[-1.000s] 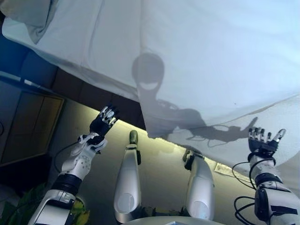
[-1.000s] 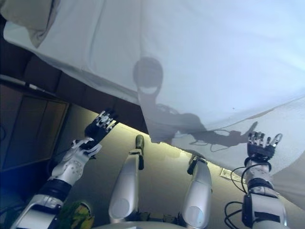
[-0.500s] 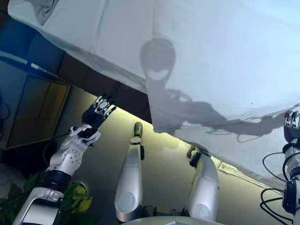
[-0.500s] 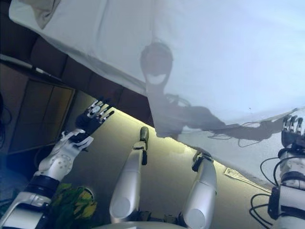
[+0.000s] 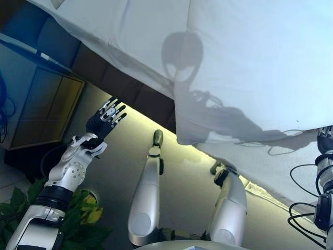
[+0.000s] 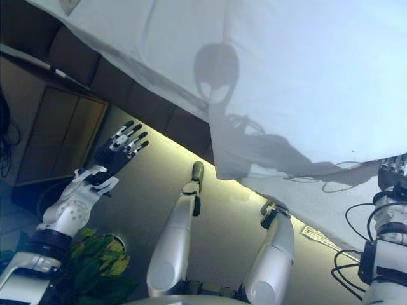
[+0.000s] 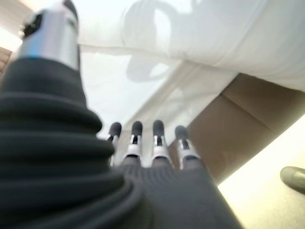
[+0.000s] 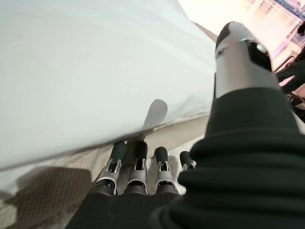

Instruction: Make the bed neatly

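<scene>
Left eye view shows the white sheet (image 5: 250, 67) draped over the bed (image 5: 132, 99), the left hand (image 5: 104, 119) spread and empty beside the bed's dark side, the right hand (image 8: 138, 169) straight-fingered at the sheet's edge.

Floor (image 5: 182, 177): pale, smooth, lit by a bright strip along the bed base; wooden cabinet (image 6: 54, 136) at left; green leafy plant (image 6: 95, 267) in lower left corner.

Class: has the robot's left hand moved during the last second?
Yes. Though the camera shifted, the left hand has drawn leftward, away from the hanging duvet corner.
</scene>
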Available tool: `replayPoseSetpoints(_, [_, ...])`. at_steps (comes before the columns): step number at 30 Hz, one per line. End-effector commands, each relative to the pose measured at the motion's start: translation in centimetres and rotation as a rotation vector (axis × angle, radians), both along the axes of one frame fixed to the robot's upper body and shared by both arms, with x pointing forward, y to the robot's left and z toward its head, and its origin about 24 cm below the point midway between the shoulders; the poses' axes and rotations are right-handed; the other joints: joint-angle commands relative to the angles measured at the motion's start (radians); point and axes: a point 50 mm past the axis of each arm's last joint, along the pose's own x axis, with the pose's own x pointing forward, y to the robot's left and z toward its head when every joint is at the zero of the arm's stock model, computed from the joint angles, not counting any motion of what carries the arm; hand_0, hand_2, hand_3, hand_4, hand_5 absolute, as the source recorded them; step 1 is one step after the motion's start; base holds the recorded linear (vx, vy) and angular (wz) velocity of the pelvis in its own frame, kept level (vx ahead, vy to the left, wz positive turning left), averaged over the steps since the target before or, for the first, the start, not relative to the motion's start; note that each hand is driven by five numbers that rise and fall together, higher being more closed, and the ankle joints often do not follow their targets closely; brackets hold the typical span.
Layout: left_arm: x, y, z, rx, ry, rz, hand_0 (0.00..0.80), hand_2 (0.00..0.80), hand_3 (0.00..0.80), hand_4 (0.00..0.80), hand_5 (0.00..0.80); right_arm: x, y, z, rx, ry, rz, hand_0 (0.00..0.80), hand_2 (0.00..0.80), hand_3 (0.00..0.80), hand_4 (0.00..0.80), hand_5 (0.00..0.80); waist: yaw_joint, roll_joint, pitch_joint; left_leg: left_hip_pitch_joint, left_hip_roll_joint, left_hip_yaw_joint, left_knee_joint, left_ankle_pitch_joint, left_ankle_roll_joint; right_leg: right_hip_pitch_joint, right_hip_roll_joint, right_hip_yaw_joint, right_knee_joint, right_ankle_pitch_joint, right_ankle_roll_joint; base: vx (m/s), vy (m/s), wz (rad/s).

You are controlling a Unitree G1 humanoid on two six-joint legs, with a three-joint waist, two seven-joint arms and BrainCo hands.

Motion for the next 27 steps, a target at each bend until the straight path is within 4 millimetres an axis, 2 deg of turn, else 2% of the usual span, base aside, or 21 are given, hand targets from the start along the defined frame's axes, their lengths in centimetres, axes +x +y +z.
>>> replayPoseSetpoints(1, [0.0,-0.5,0.9,-0.033,-0.055,-0.034,0.0,0.0,0.0,0.0,0.0,-1.6,-0.5,-1.2,0.018,-0.005,-0.027,0.0,0.0,0.0,0.0,0.0,-0.004,0.019,-0.027,-0.025,0.072,-0.008,0.027,0.024,-0.035,-0.043,-0.046,0.073,-0.061,0.139,0.115,0.0,0.0,0.0])
replayPoseSetpoints(5, [0.2,-0.5,0.8,-0.03,-0.051,-0.033,0.0,0.0,0.0,0.0,0.0,-2.5,-0.8,-1.8,0.033,0.005,-0.045,0.0,0.0,0.0,0.0,0.0,-0.008,0.022,-0.023,-0.025,0.075,-0.006,0.031,0.022,-0.037,-0.051,-0.048,0.081,-0.058,0.144,0.117,0.0,0.0,0.0])
replayPoseSetpoints(7, [0.3,-0.6,1.0,-0.03,-0.052,-0.035,0.0,0.0,0.0,0.0,0.0,-2.6,-1.1,-1.4,0.022,-0.004,-0.046,0.0,0.0,0.0,0.0,0.0,-0.011,0.025,-0.019,-0.025,0.075,-0.005,0.03,0.023,-0.038,-0.055,-0.048,0.085,-0.059,0.147,0.118,0.0,0.0,0.0])
replayPoseSetpoints(13, [0.6,-0.8,1.6,-0.031,-0.058,-0.052,0.0,0.0,0.0,0.0,0.0,-1.8,-1.6,0.7,-0.023,-0.041,-0.028,0.0,0.0,0.0,0.0,0.0,-0.008,0.039,-0.015,-0.025,0.073,0.0,0.021,0.03,-0.037,-0.062,-0.056,0.085,-0.056,0.148,0.118,0.0,0.0,0.0])
replayPoseSetpoints(19, [0.8,-0.4,2.4,-0.027,-0.064,-0.065,0.0,0.0,0.0,0.0,0.0,0.0,-2.0,4.4,-0.08,-0.112,-0.016,0.0,0.0,0.0,0.0,0.0,0.018,0.046,-0.013,-0.034,0.067,-0.004,0.001,0.049,-0.034,-0.067,-0.067,0.067,-0.039,0.141,0.115,0.027,-0.073,0.06])
replayPoseSetpoints(20, [0.9,-0.3,2.5,-0.024,-0.065,-0.068,0.0,0.0,0.0,0.0,0.0,0.3,-2.0,5.0,-0.086,-0.12,-0.018,0.075,0.075,0.075,0.075,0.075,0.022,0.046,-0.014,-0.035,0.066,-0.005,-0.008,0.055,-0.034,-0.067,-0.067,0.064,-0.039,0.141,0.116,0.025,-0.075,0.08])
replayPoseSetpoints(21, [0.9,-0.2,2.6,-0.019,-0.068,-0.072,0.0,0.0,0.0,0.0,0.0,0.7,-2.0,5.7,-0.094,-0.13,-0.019,0.195,0.195,0.195,0.195,0.195,0.027,0.045,-0.016,-0.036,0.064,-0.008,-0.018,0.061,-0.034,-0.069,-0.066,0.062,-0.04,0.141,0.116,0.025,-0.068,0.07])
replayPoseSetpoints(22, [1.0,-0.2,2.7,-0.016,-0.071,-0.074,0.0,0.0,0.0,0.0,0.0,0.9,-2.0,6.2,-0.1,-0.136,-0.021,0.452,0.452,0.452,0.452,0.452,0.03,0.045,-0.016,-0.038,0.063,-0.012,-0.023,0.064,-0.035,-0.071,-0.064,0.061,-0.039,0.141,0.116,0.019,-0.057,0.08])
replayPoseSetpoints(23, [1.0,-0.1,2.8,-0.014,-0.074,-0.077,0.0,0.0,0.0,0.0,0.0,1.1,-2.0,6.6,-0.105,-0.141,-0.023,0.555,0.555,0.555,0.555,0.555,0.032,0.046,-0.016,-0.039,0.062,-0.015,-0.025,0.066,-0.035,-0.072,-0.064,0.06,-0.038,0.14,0.115,0.016,-0.044,0.1])
replayPoseSetpoints(24, [1.0,-0.2,2.9,-0.012,-0.079,-0.081,0.0,0.0,0.0,0.0,0.0,1.3,-2.0,7.1,-0.111,-0.143,-0.026,0.715,0.715,0.715,0.715,0.715,0.036,0.047,-0.015,-0.043,0.06,-0.017,-0.025,0.067,-0.035,-0.074,-0.064,0.058,-0.034,0.138,0.114,0.012,-0.037,0.1])
replayPoseSetpoints(25, [1.0,-0.1,3.0,-0.014,-0.081,-0.082,0.0,0.0,0.0,0.0,0.0,1.5,-2.0,7.5,-0.116,-0.151,-0.027,0.8,0.8,0.8,0.8,0.8,0.039,0.048,-0.015,-0.044,0.06,-0.017,-0.026,0.068,-0.034,-0.076,-0.066,0.055,-0.029,0.137,0.114,0.011,-0.034,0.1])
replayPoseSetpoints(27, [1.0,0.1,3.0,-0.015,-0.077,-0.08,0.0,0.0,0.0,0.0,0.0,1.9,-1.8,7.8,-0.125,-0.151,-0.018,0.8,0.8,0.8,0.8,0.8,0.041,0.048,-0.017,-0.046,0.062,-0.016,-0.027,0.07,-0.034,-0.079,-0.067,0.054,-0.02,0.134,0.114,0.013,-0.034,0.08])
